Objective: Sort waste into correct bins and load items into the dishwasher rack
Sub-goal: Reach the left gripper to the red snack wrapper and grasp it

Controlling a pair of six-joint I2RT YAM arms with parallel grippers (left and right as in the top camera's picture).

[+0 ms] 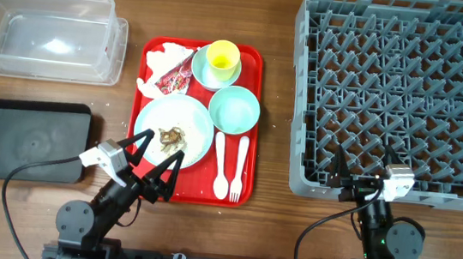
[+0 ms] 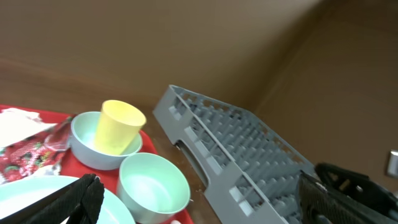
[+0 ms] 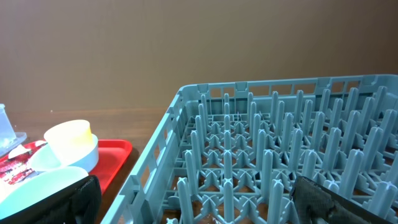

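Observation:
On the red serving tray [image 1: 188, 192] lie a crumpled white napkin [image 1: 163, 58], a red-and-white wrapper [image 1: 175, 78], a yellow cup [image 1: 223, 57] standing in a pale blue bowl [image 1: 205, 75], a mint green bowl [image 1: 234, 110], a white plate [image 1: 189, 125] with brownish food scraps [image 1: 171, 138], and a white spoon [image 1: 220, 163] and fork [image 1: 239, 166]. My left gripper [image 1: 164, 148] is open over the plate's near part. My right gripper [image 1: 364, 162] is open and empty at the near edge of the grey dishwasher rack [image 1: 399, 95]. The left wrist view shows the mint bowl [image 2: 152, 186] and the cup [image 2: 118, 127].
A clear plastic box [image 1: 48, 33] stands at the back left. A shallow black tray [image 1: 28, 138] lies in front of it, left of the red tray. Bare wood separates the red tray and the rack. The rack [image 3: 280, 143] fills the lower right of the right wrist view.

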